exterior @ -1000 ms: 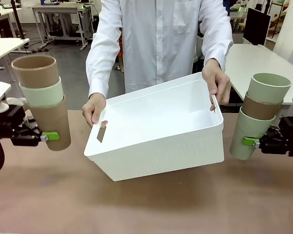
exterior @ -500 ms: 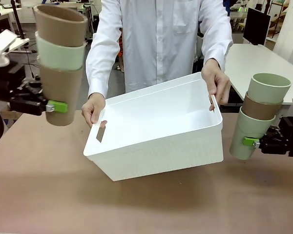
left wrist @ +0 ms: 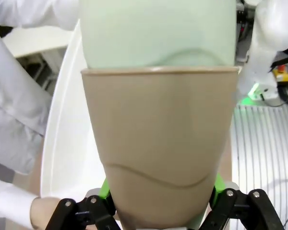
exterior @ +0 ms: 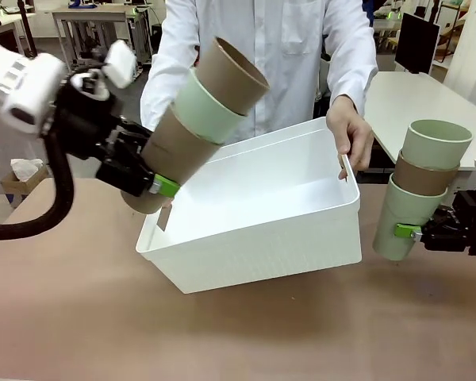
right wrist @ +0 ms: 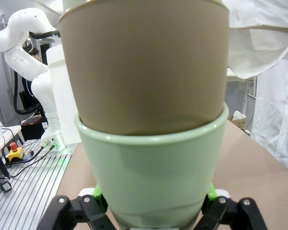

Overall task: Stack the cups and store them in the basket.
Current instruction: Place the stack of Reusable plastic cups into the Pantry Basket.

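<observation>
Tan, mint, tan: the left stack (exterior: 197, 123) of three nested cups leans hard, mouth up and away from the arm, its lower end just above the near-left corner of the basket (exterior: 254, 254). The left gripper (exterior: 147, 190) pinches the bottom tan cup from both sides, green pads pressed flat on its wall (the left wrist camera shows this plainly). The white basket is tipped so its open side faces the robot, and a person's hand (exterior: 353, 135) grips its far-right rim; I can't see the other hand behind the leaning cups. Off to the basket's right, apart from it, the right stack (exterior: 420, 186) stands upright, mint at the bottom, tan in the middle, mint on top, with the right gripper (exterior: 401, 234) clamped on the lowest mint cup. Under it all is the brown table (exterior: 222, 341).
</observation>
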